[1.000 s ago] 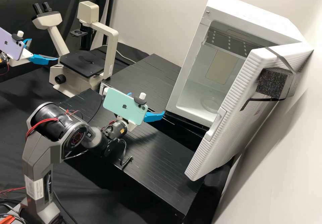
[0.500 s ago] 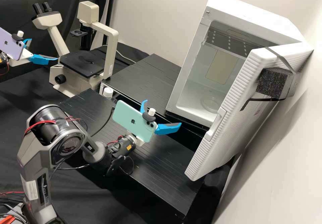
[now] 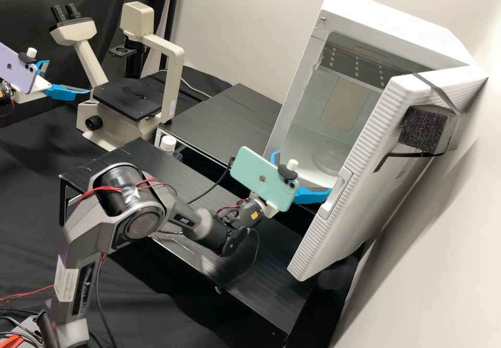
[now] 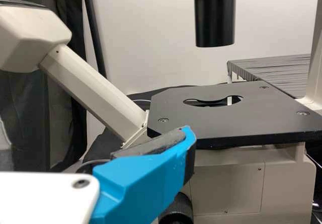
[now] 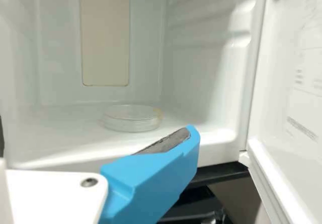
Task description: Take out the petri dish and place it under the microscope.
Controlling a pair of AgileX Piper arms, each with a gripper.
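High view: black bench (image 3: 271,285), pale wall (image 3: 235,19), dark curtain (image 3: 31,3).

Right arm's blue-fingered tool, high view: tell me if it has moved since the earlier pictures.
Yes, rightward, toward the open, white, boxy fridge: the tool, short of it before, is now at its doorway.

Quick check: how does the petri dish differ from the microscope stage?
The petri dish is clear, while the microscope stage is black. The petri dish is round; the microscope stage is angular, with a cutout. The petri dish sits inside the white fridge, the microscope stage outside it. Both lie flat.
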